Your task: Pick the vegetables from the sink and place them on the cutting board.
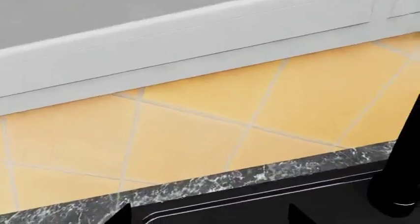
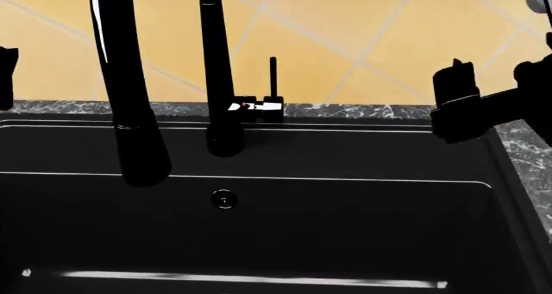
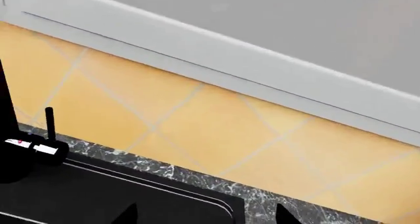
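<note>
At 6 o'clock in the head view, the sink (image 2: 285,236) fills the lower frame: a matte-black basin with a round drain (image 2: 223,199) on its far wall. No vegetables or cutting board are visible in any view. The faucet (image 2: 217,74) stands at the rear rim, its spout (image 2: 129,87) hanging over the basin at 11 o'clock, its lever (image 2: 273,81) upright. The right gripper (image 2: 483,106) hovers at 2 o'clock above the rim; fingers (image 3: 284,214) spread wide, holding nothing. The left gripper (image 2: 7,74) shows only at the 9 o'clock edge; fingers (image 1: 122,215) likewise wide apart and empty. Marble tabletop (image 2: 526,152) borders the sink; yellow tiles (image 2: 362,42) lie behind, with white cabinets (image 3: 262,32) above them.
</note>
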Available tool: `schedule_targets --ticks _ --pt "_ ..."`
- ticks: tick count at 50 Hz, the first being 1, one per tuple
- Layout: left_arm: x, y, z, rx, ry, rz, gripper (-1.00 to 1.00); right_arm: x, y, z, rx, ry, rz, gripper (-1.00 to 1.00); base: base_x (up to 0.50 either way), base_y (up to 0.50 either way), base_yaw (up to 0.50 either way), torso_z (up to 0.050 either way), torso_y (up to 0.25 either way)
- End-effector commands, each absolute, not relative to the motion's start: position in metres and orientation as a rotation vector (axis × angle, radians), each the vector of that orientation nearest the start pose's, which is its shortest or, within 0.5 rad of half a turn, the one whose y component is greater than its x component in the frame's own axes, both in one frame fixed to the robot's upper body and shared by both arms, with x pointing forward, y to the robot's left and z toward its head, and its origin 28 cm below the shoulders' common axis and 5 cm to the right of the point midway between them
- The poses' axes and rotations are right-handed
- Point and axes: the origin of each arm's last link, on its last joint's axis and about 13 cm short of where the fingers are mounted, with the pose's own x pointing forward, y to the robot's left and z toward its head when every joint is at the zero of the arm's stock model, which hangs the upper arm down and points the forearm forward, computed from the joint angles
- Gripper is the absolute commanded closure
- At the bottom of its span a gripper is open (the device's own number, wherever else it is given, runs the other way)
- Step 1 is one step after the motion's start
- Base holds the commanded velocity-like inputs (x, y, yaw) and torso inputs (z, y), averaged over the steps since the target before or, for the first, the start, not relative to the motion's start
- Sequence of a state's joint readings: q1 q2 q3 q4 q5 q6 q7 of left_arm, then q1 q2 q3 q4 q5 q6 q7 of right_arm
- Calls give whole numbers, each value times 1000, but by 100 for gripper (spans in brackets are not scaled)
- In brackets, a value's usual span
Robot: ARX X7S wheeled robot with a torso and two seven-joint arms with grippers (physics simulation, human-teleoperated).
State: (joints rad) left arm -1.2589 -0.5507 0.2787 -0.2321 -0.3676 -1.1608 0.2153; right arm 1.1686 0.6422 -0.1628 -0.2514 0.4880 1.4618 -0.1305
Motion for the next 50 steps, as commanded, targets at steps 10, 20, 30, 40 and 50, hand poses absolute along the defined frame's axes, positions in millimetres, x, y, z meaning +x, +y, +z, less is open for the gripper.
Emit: schedule_targets --ticks 10,20,30,40,50 --pt "290 296 263 240 345 -291 -100 246 -170 270 -374 412 369 -100 0 0 0 0 0" --pt "282 284 247 230 389 -350 -100 242 -166 251 -319 471 380 -100 0 0 0 0 0" --pt "284 271 224 199 462 -383 -100 255 -156 218 -313 561 429 -100 0 0 0 0 0" --pt "286 269 203 192 514 -383 -100 268 -149 198 -299 618 416 -100 0 0 0 0 0" --pt "284 268 190 189 554 -403 -100 275 -148 177 -291 687 394 -100 0 0 0 0 0"
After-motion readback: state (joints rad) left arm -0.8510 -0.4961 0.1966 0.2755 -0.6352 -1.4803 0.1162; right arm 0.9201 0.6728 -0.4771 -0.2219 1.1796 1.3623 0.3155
